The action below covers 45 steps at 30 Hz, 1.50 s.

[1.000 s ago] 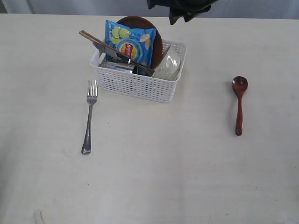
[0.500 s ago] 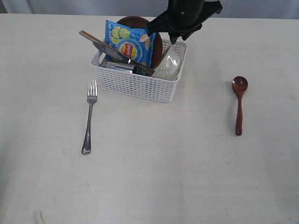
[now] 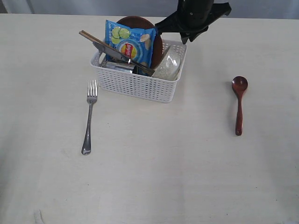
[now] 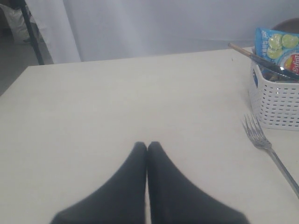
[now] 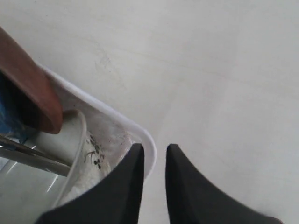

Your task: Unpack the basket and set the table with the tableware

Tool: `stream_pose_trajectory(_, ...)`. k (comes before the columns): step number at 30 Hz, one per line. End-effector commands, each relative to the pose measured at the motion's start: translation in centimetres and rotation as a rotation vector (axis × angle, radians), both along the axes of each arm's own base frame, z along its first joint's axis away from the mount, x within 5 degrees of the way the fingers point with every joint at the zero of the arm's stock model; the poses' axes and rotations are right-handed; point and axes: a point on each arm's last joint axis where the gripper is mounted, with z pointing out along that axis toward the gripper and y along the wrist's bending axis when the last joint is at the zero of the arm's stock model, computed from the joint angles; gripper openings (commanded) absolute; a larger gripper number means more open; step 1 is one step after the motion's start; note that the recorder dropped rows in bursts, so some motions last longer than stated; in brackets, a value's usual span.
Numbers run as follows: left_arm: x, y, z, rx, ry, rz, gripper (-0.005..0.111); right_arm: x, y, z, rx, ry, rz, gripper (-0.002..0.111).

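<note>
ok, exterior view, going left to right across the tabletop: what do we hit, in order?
silver metal fork → white perforated plastic basket → dark red-brown wooden spoon

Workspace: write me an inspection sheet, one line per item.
surface: table pale, bare apart from the items below.
job's things: fork lies left of the basket, spoon far to its right. In the basket are the chopsticks, knife, plate on edge, and bowl tilted.
clutter: chip bag upright in the basket.
claws: left claw shut, over bare table. Right claw at the basket's far right corner, jaws a narrow gap apart; grip unclear.
cables: nothing seen.
surroundings: pale curtain behind the table.
</note>
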Motion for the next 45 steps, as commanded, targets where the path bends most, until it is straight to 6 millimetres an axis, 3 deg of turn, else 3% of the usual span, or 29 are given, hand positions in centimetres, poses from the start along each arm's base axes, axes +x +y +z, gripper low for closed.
stream_pose_trajectory(1, 0.0, 0.0, -0.1, -0.008, -0.001, -0.005, 0.000, 0.5, 0.0, -1.4, 0.004, 0.019, -0.015, 0.017)
stream_pose_trajectory(8, 0.0, 0.0, -0.1, -0.008, -0.001, -0.005, 0.000, 1.0, -0.4, -2.8, -0.009, 0.038, -0.031, 0.017)
stream_pose_trajectory(17, 0.0, 0.0, -0.1, -0.008, -0.001, -0.005, 0.000, 2.5, -5.1, -2.8, -0.058, 0.056, -0.157, 0.017)
stream_pose_trajectory(21, 0.0, 0.0, -0.1, -0.008, -0.001, -0.005, 0.000, 2.9, -6.8, -2.1, -0.018, 0.054, -0.211, 0.017)
stream_pose_trajectory(26, 0.0, 0.0, -0.1, -0.008, -0.001, -0.005, 0.000, 2.7, -7.3, 0.8, 0.113, 0.019, -0.161, 0.017)
stream_pose_trajectory(32, 0.0, 0.0, -0.1, -0.008, -0.001, -0.005, 0.000, 1.3, -6.2, 5.1, 0.238, -0.034, -0.005, 0.017)
stream_pose_trajectory(35, 0.0, 0.0, -0.1, -0.008, -0.001, -0.005, 0.000, 0.5, -4.0, 6.4, 0.317, -0.060, 0.181, 0.017)
stream_pose_trajectory(40, 0.0, 0.0, -0.1, -0.008, -0.001, -0.005, 0.000, -1.0, 0.9, 5.9, 0.342, -0.085, 0.432, 0.019)
stream_pose_trajectory(45, 0.0, 0.0, -0.1, -0.008, -0.001, -0.005, 0.000, -1.4, 4.0, 3.3, 0.290, -0.084, 0.506, 0.046)
